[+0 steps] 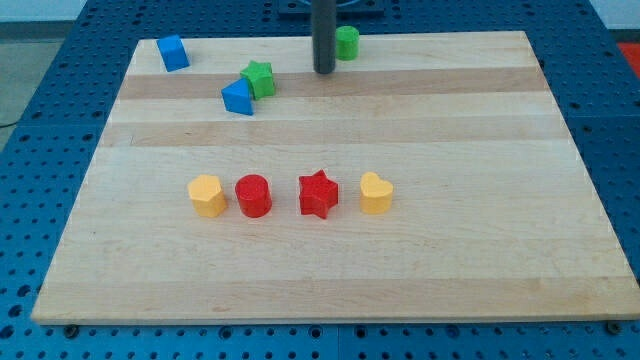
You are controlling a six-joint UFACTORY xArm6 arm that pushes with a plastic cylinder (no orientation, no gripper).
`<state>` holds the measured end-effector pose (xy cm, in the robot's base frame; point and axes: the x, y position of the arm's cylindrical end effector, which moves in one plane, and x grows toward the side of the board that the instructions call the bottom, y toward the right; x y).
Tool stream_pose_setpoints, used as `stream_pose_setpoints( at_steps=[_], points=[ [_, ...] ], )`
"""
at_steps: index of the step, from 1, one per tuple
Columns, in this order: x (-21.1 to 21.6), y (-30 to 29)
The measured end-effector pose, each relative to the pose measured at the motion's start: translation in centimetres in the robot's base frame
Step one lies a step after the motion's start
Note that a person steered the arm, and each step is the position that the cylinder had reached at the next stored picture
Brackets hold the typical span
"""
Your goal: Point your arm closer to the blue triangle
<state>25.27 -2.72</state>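
My tip (325,71) is a bare rod gripping nothing, resting near the board's top edge; the blue triangle (238,97) lies at about eight o'clock from it, touching the green star (259,78); the green cylinder (347,42) sits just beside my tip at one o'clock; the risk, I judge, is sweeping too low and shoving the star into the triangle.

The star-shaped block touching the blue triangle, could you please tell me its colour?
Green. The star shows best in the camera view, beside the blue triangle.
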Motion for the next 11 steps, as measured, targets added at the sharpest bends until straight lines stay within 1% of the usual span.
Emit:
stream_pose_setpoints(
  at_steps=[1,3,5,6,7,8,10,11],
  points=[
    [-1.0,-3.0],
    [-1.0,-3.5],
    [-1.0,-8.4],
    [-0.2,-11.1],
    [0.8,-12.4],
    [2.3,-12.4],
    [3.4,-12.5],
    [4.2,-14.4]
  ],
)
